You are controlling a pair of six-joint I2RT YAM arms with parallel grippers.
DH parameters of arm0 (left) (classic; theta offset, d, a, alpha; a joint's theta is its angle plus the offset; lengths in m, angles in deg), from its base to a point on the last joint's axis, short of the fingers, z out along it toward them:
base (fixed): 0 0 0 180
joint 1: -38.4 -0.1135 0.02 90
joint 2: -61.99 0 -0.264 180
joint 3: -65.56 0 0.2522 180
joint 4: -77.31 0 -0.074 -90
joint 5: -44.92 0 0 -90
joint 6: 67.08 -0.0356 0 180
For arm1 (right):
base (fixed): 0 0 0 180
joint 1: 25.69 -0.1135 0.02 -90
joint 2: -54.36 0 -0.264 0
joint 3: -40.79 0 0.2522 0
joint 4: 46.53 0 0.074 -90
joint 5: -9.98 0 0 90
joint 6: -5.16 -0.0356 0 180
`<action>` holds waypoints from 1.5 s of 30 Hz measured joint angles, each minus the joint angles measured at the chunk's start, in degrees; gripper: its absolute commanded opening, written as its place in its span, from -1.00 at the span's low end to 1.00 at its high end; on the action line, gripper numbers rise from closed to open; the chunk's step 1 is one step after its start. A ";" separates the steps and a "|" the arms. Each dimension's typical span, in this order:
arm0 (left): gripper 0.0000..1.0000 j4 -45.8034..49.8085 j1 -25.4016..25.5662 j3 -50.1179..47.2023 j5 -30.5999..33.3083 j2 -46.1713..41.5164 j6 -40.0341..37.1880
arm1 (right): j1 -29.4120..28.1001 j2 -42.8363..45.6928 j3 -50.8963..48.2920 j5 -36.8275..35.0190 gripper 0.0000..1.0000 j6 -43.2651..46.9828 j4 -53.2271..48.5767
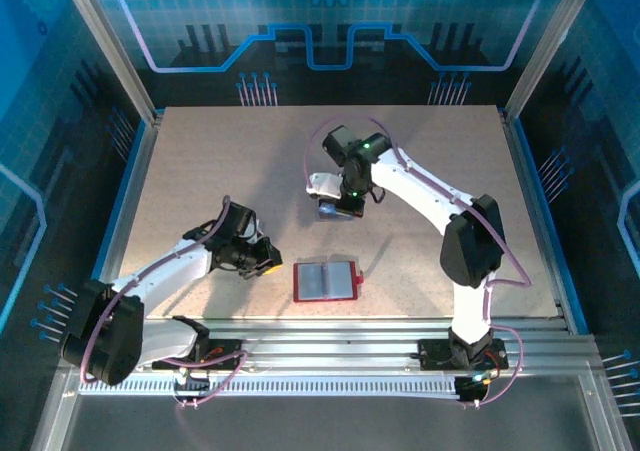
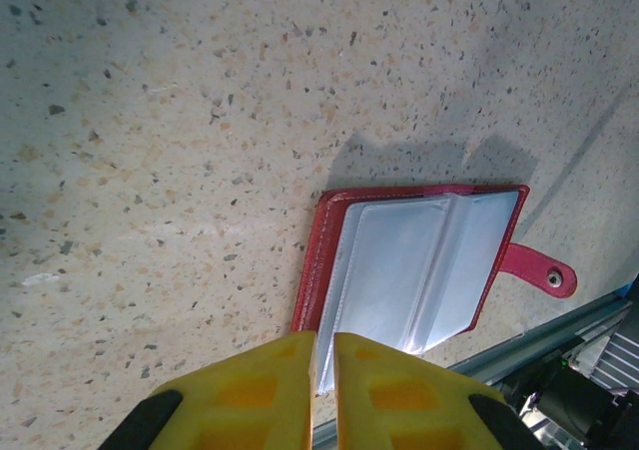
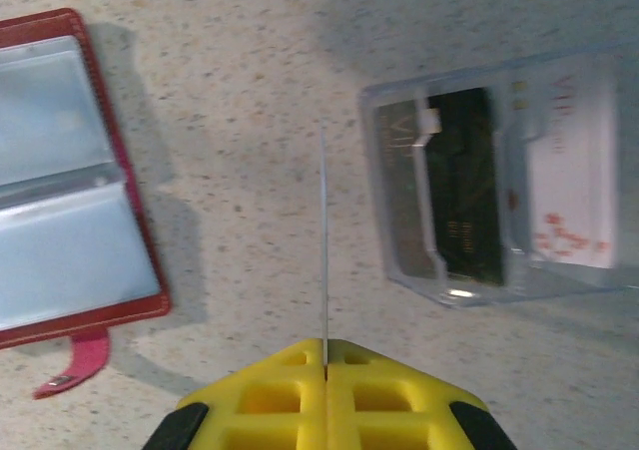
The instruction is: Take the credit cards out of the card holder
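The card holder [image 1: 325,282] lies open and flat on the table [image 1: 200,171], near the front edge between the two arms, with its pale pockets facing up and its red tab [image 2: 539,268] sticking out to one side. The pockets look empty, though glare keeps me from being sure.

One card [image 3: 323,230] is pinched on edge in the right gripper [image 3: 324,342], whose fingers are pressed together on it. It hangs over bare table between the holder and a clear tray [image 3: 399,260]. The tray already holds the other credit cards [image 3: 464,191]: grey, black and white ones side by side.

The main risk is the drop. The card is held upright by one end only, and it is beside the tray, not over it. Released here it would land on the table, and released too early it could catch on the tray's rim and tip out. A thin card lying flat would also be awkward to pick up again.

The left gripper [image 2: 324,370] sits just beside the holder's near corner, its fingers a narrow slit apart and holding nothing. Any forward drift could push the holder askew.
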 measured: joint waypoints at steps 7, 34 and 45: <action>-0.75 0.00 -0.52 -0.44 -0.02 -0.42 0.00 | 2.49 -6.32 11.06 -2.62 -1.00 3.34 -1.90; -0.76 0.15 -0.98 -2.16 -0.07 -2.14 0.26 | 6.71 -26.62 36.15 -5.11 -1.00 11.50 -5.84; -0.76 0.15 -0.98 -2.16 -0.07 -2.12 0.63 | 6.71 -28.76 36.70 -4.55 -0.84 11.52 -6.67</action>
